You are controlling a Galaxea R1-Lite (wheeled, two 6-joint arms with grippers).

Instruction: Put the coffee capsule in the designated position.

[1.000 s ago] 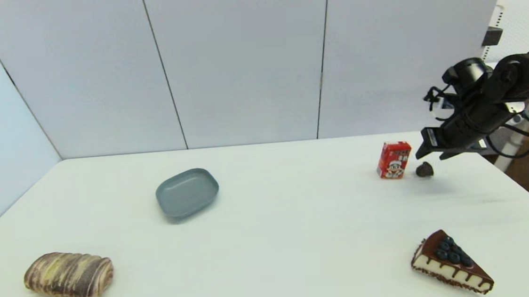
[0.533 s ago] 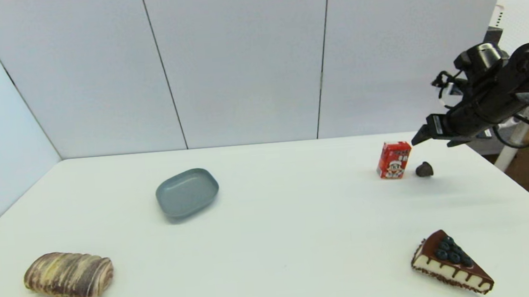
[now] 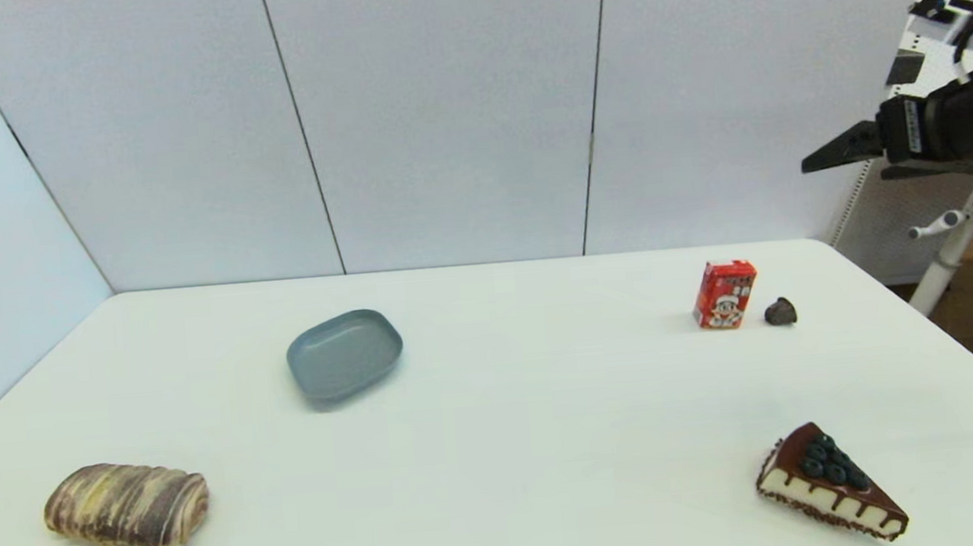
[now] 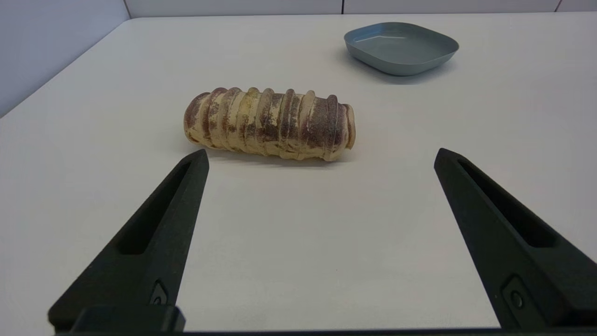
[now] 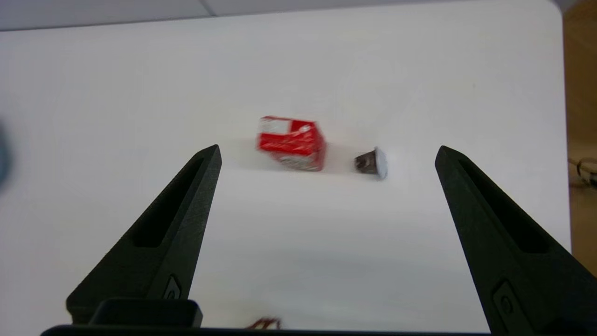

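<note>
The coffee capsule (image 3: 780,311) is a tiny dark pod lying on its side on bare white tabletop, just right of a red carton (image 3: 724,293). In the right wrist view the coffee capsule (image 5: 369,163) shows its pale foil end beside the red carton (image 5: 293,141). My right gripper (image 3: 808,166) hangs high above the table's far right corner, well above and to the right of the capsule. That gripper (image 5: 326,150) is open and holds nothing. No mark on the table shows the designated position. My left gripper (image 4: 322,156) is open and low, near a bread roll (image 4: 269,123).
A grey-blue tray (image 3: 344,354) sits left of centre. A striped bread roll (image 3: 127,509) lies near the front left. A chocolate cake slice with blueberries (image 3: 829,482) lies at the front right. The table's right edge runs close to the capsule.
My right arm has risen and drawn back to the right, away from the capsule. The capsule and carton have stayed where they were.
</note>
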